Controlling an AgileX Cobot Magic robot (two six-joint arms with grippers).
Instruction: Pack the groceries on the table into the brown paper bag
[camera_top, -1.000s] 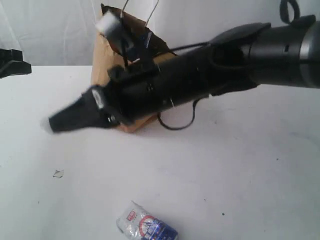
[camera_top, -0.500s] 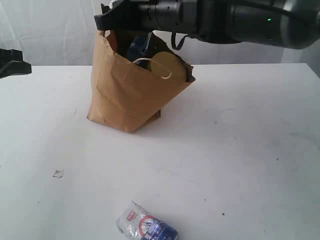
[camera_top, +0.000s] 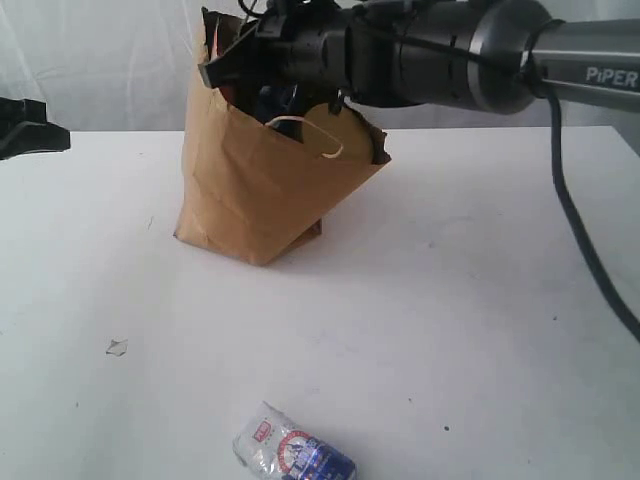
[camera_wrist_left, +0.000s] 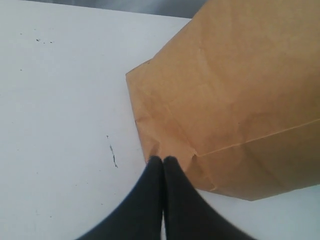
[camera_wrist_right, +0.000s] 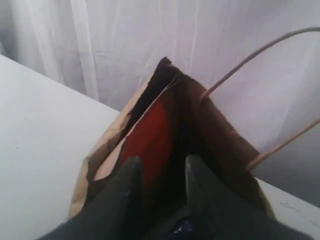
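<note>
The brown paper bag (camera_top: 255, 185) stands upright on the white table (camera_top: 480, 300), toward the table's 12 o'clock, with a gold jar lid (camera_top: 352, 125) showing at its mouth. The small white-and-blue packet (camera_top: 293, 455) lies flat on the table at 6 o'clock from the bag, well apart from it. The right gripper (camera_top: 208, 72) hangs at the bag's 12 o'clock, over the mouth, its fingers (camera_wrist_right: 127, 192) slightly parted with nothing between them. The left gripper (camera_wrist_left: 163, 162), off at the bag's 9 o'clock, is pressed closed and empty.
</note>
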